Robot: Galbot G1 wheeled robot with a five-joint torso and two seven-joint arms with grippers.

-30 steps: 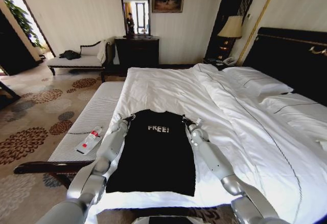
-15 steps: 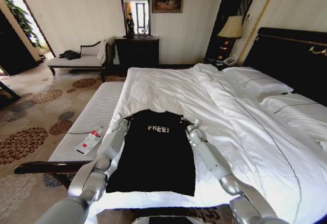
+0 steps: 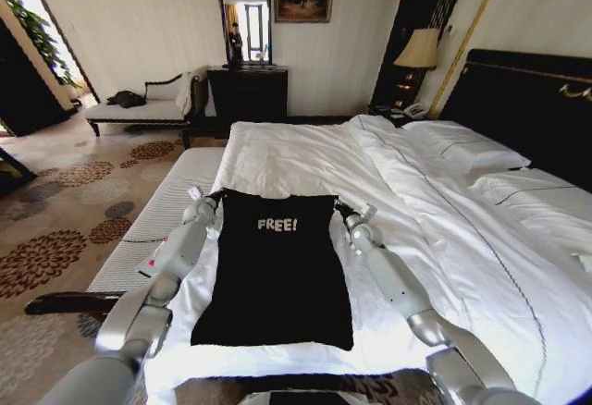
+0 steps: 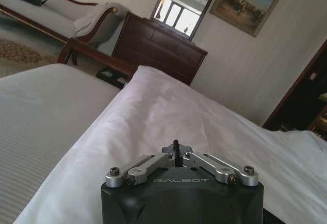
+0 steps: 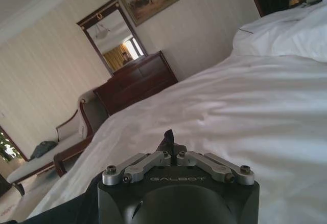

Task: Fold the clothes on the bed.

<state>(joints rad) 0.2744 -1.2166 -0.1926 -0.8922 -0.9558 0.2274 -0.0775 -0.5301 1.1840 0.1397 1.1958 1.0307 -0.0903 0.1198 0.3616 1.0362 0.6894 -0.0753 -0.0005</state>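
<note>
Left hand [image 3: 211, 201] and right hand [image 3: 340, 208] each pinch a top corner of the shirt [image 3: 275, 276], seemingly; uneven pull skews it on the bed [image 3: 444, 239], or one corner slips.

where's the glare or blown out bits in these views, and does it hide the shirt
Head view: daylight blows out the top-left corner; the black T-shirt on the white bed reads clearly. Left wrist view: the mirror is overexposed. Right wrist view: only the window in the mirror looks bright; a dark scrap of cloth sits at the right gripper.
</note>
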